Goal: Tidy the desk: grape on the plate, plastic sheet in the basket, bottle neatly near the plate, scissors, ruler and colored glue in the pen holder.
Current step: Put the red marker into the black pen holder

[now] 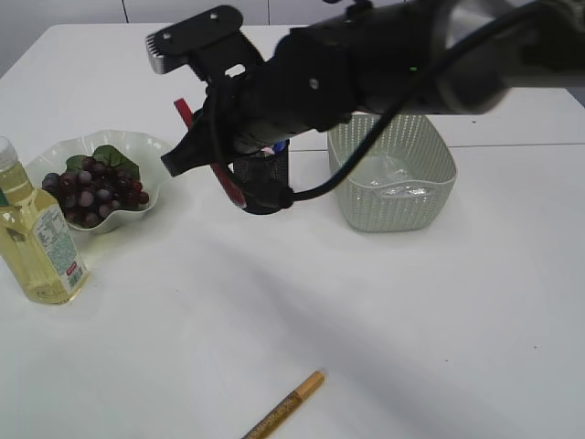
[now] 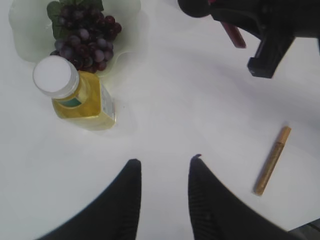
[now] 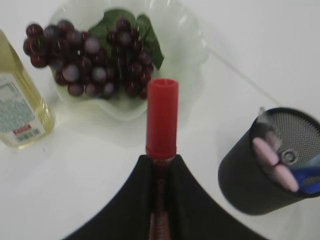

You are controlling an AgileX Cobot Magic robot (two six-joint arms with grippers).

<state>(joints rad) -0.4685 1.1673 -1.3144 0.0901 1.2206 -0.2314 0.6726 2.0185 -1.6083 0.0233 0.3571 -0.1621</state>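
My right gripper is shut on a red colored glue pen, held over the table between the plate and the black mesh pen holder. In the exterior view the pen slants just left of the holder. Pink scissors and a blue piece stand in the holder. The grape bunch lies on the plate, with the bottle upright beside it. A gold glue pen lies near the front. My left gripper hangs open and empty above the table.
A pale green basket stands right of the pen holder with the clear plastic sheet inside. The right arm stretches across the table's back from the right. The bottle and gold pen flank the left gripper.
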